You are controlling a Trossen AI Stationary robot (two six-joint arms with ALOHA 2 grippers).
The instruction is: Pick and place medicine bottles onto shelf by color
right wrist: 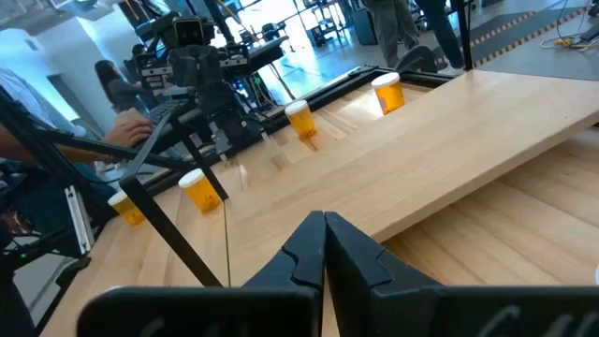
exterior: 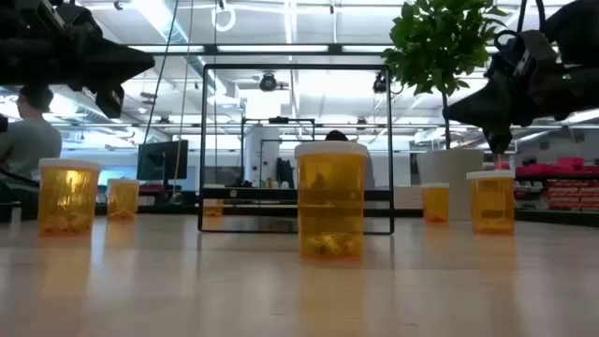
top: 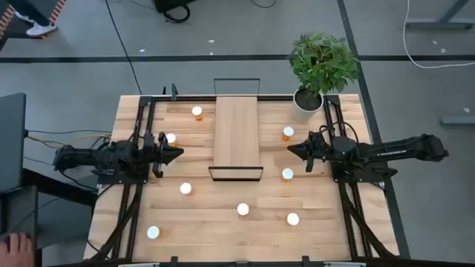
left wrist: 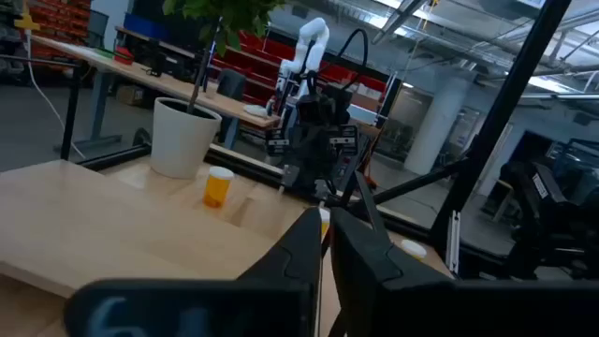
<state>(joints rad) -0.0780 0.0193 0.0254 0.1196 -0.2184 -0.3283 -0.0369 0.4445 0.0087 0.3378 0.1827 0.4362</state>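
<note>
The light-wood shelf point(top: 237, 137) lies in the middle of the table between both arms. Several small orange bottles with white caps stand upright on the tabletop around it: two to its left point(top: 197, 112) point(top: 171, 138), two to its right point(top: 288, 133) point(top: 287, 174), and the others toward the near edge point(top: 185, 188) point(top: 243, 210) point(top: 292, 219) point(top: 153, 232). My left gripper point(top: 178, 153) hovers shut and empty left of the shelf, pointing at it point(left wrist: 323, 245). My right gripper point(top: 291, 149) hovers shut and empty right of the shelf point(right wrist: 325, 223).
A potted plant in a white pot point(top: 308, 100) stands at the far right corner. Black rails run along the table's left and right sides point(top: 137, 193). A person sits in the room beyond the table point(exterior: 23, 140).
</note>
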